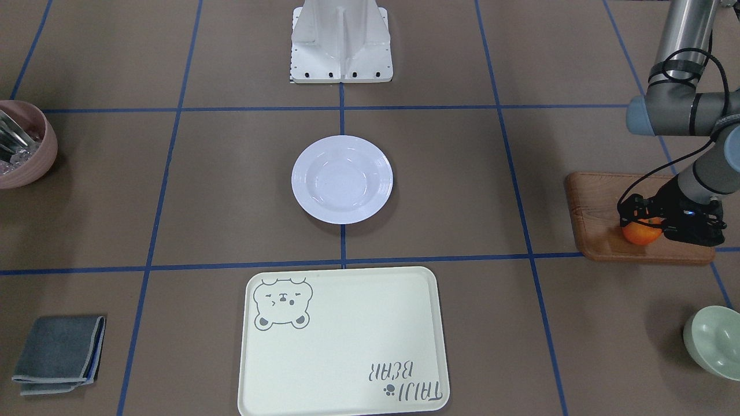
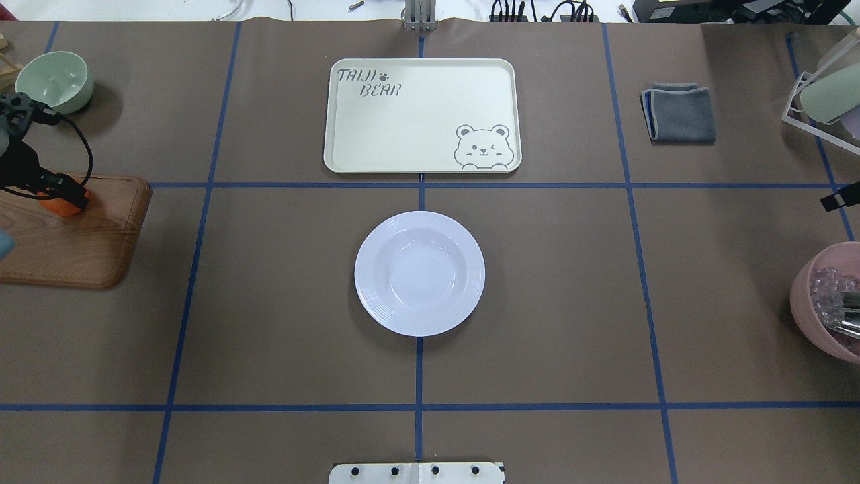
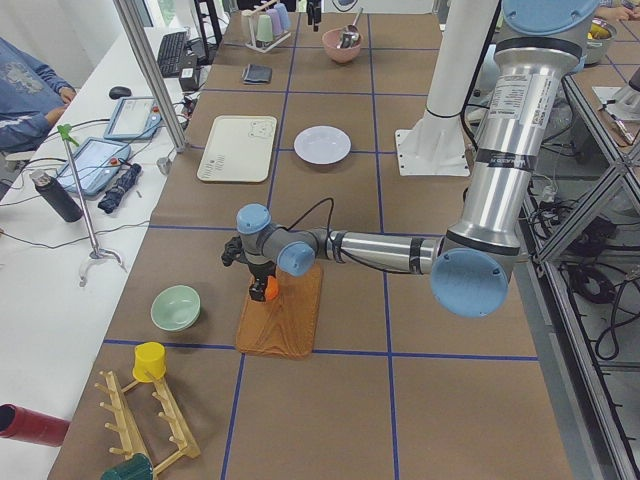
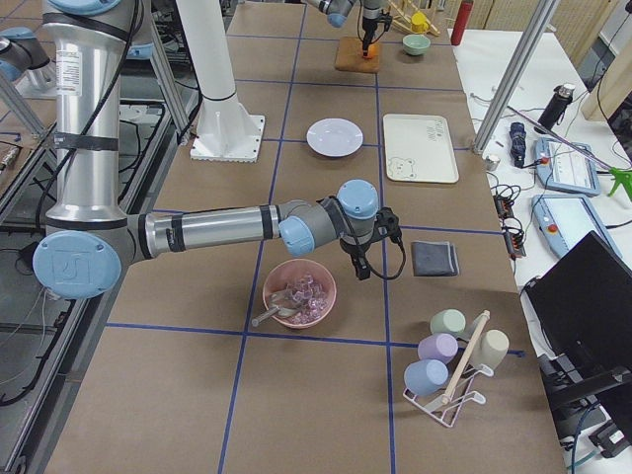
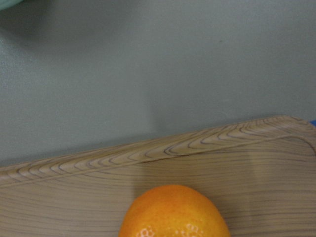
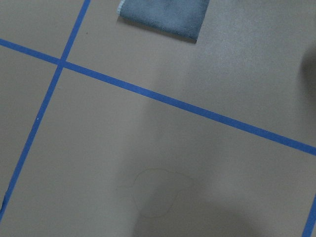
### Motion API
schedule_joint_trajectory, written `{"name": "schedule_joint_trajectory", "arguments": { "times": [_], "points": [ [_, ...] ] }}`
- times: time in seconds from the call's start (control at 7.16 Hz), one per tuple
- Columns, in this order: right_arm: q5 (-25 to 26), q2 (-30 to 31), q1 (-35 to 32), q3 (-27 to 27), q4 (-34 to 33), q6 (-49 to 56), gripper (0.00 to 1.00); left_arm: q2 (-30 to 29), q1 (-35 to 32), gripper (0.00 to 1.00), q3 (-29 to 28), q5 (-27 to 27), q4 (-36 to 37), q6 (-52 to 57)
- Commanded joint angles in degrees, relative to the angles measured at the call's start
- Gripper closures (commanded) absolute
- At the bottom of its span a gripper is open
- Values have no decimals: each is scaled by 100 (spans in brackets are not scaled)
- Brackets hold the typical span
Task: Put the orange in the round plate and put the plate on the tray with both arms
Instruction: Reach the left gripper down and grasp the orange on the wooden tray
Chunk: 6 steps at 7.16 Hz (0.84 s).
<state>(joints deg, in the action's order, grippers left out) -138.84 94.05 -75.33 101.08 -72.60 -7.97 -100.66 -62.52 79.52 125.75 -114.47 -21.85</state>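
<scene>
The orange rests on the brown wooden board at the robot's far left. My left gripper is down over it with a black finger on either side; I cannot tell whether the fingers are pressing on it. The left wrist view shows the orange close up at its bottom edge, sitting on the board. The white round plate lies alone at the table's centre. Beyond it lies the cream bear tray, with nothing on it. My right gripper hangs over bare table at the far right; it is wide open.
A pale green bowl stands beyond the board. A pink bowl with utensils is at the right edge, with a folded grey cloth further out. A cup rack is at the far right corner.
</scene>
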Motion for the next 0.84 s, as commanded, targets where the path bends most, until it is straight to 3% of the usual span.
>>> {"name": "schedule_joint_trajectory", "arguments": {
  "times": [0.0,0.14,0.42,0.7],
  "points": [
    [-3,-1,1,-1,0,-3,0,-215,3,100,2,281,265,-74],
    [-11,-1,1,8,0,-3,0,-635,-6,100,150,684,972,-326],
    [-11,-1,1,8,0,-3,0,-1190,368,100,755,802,1374,-739],
    [-3,-54,27,-1,0,-12,0,-1480,1516,100,1597,296,1471,-3048]
  ]
}}
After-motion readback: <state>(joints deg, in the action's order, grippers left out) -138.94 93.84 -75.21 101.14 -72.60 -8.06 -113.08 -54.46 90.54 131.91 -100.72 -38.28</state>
